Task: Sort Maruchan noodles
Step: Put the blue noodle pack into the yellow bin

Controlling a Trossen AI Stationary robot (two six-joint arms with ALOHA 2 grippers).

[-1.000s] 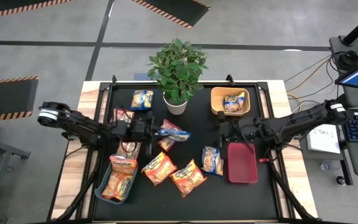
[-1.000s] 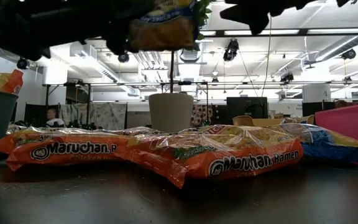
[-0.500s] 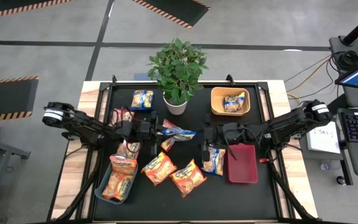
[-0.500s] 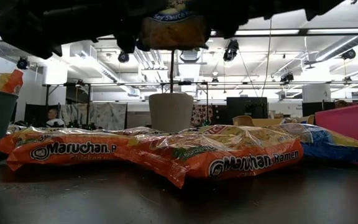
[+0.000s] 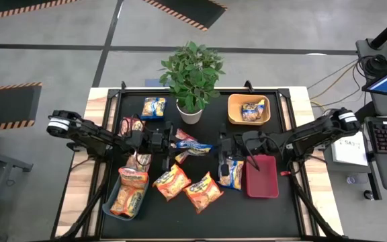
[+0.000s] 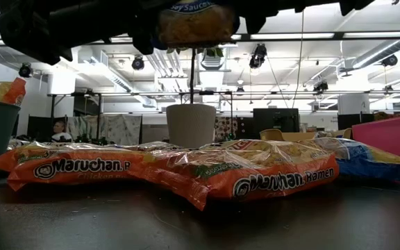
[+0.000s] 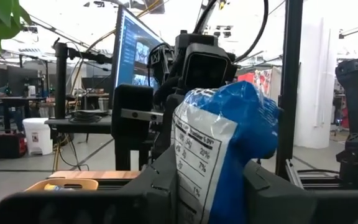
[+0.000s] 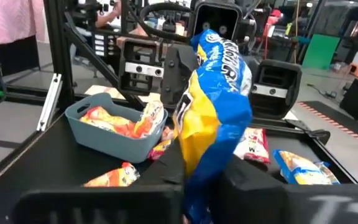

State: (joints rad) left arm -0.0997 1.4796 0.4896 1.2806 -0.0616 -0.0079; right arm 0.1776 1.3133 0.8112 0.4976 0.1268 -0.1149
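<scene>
blue-and-yellow packet [image 5: 192, 145]: held in the air above mid-table, between both arms.
left gripper [image 5: 172, 142]: fingers clamped on one end of the packet.
right gripper [image 5: 222, 145]: fingers pinched shut on the other end.
orange maruchan packets [image 6: 186, 170]: laid flat on the black table [image 5: 274, 202], below.
grey-blue bin [image 5: 113, 202]: filled with orange packets.
</scene>
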